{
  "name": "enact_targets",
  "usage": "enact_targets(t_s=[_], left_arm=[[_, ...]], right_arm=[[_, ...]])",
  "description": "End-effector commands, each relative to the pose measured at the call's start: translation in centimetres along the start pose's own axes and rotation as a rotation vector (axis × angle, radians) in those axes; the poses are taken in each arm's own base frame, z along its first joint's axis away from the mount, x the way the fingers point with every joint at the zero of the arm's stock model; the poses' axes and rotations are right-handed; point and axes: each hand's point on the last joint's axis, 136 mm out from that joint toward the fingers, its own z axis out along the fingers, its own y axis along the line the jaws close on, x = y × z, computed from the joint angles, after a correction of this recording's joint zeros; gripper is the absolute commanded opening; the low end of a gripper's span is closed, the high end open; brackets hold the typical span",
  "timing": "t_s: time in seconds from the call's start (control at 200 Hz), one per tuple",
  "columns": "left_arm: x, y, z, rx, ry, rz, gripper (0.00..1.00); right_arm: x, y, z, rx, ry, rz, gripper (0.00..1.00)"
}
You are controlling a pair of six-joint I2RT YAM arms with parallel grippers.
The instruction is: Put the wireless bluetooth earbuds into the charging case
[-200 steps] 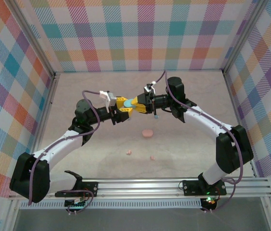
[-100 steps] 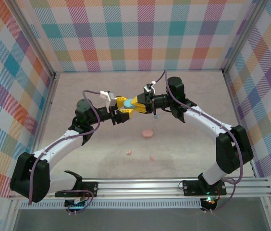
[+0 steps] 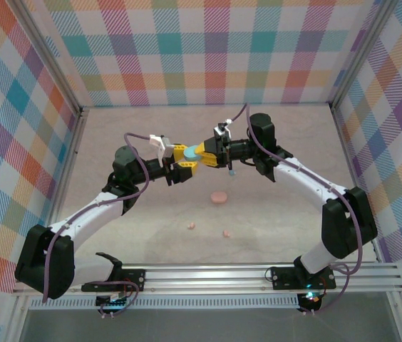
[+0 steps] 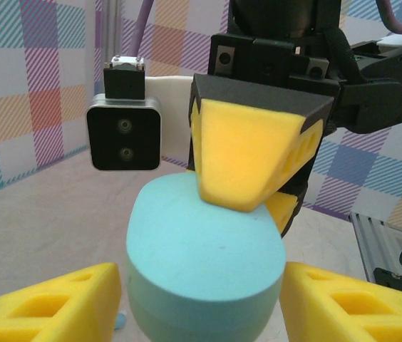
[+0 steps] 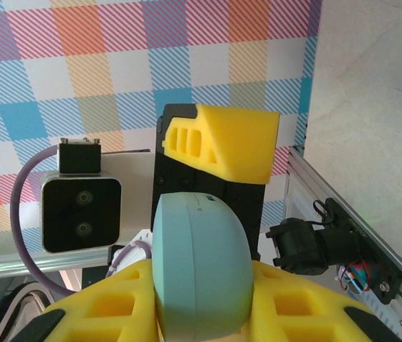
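— Only the right gripper clenches the blue case (image 3: 189, 152), we reckon?
— We agree. Pink buds (image 3: 191, 226) lie on the table (image 3: 151, 235) — well apart from it, near the pink case (image 3: 218, 197).

Blue charging case (image 3: 189, 152): light blue rounded disc, lid closed, held clear of the desk (image 3: 144, 228) and gripped by the right gripper alone, between the left gripper's open fingers. In the left wrist view, one yellow pad of the right gripper is seen pressed on its upper face.

Pink charging case (image 3: 219, 197): pale pink disc, laid flat on the desk, near of the grippers.

Two pink earbuds noted, (image 3: 192, 226) and (image 3: 225, 233), tiny, apart, nearer than the pink case.

One light blue earbud (image 3: 231, 172) noted below the right gripper; details too small to make out.
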Motion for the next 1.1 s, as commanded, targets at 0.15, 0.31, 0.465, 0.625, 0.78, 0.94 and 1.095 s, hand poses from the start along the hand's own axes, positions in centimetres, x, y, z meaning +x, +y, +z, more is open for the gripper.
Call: enact_targets(t_s=[0.15,0.31,0.465,0.625,0.78,0.94,1.095], left_arm=[[-2.1,-0.4,-0.3,0.015,-0.040,0.048,0.48],[-2.5,-0.6,-0.1,0.032,-0.044,0.044,0.49],[-2.6,-0.6,-0.1,0.040,-0.051,0.036,0.52],[-2.5,-0.7,0.1,0.050,-0.046,0.031,0.47],[-2.7,-0.7,0.1,0.057,-0.052,0.028,0.42],[-2.9,-0.8,0.2,0.063,-0.062,0.024,0.45],[-3.0,-0.8,0.2,0.063,-0.067,0.020,0.47]], right_arm=[[0.6,1.7,-0.6,-0.025,0.002,-0.062,0.24],[0.7,1.6,-0.6,-0.025,0.007,-0.059,0.24],[0.7,1.5,-0.6,-0.024,0.008,-0.059,0.24],[0.7,1.5,-0.6,-0.026,0.009,-0.059,0.25],[0.7,1.4,-0.5,-0.024,0.016,-0.056,0.25],[0.7,1.3,-0.5,-0.025,0.013,-0.055,0.25],[0.7,1.4,-0.5,-0.026,0.018,-0.057,0.25]])
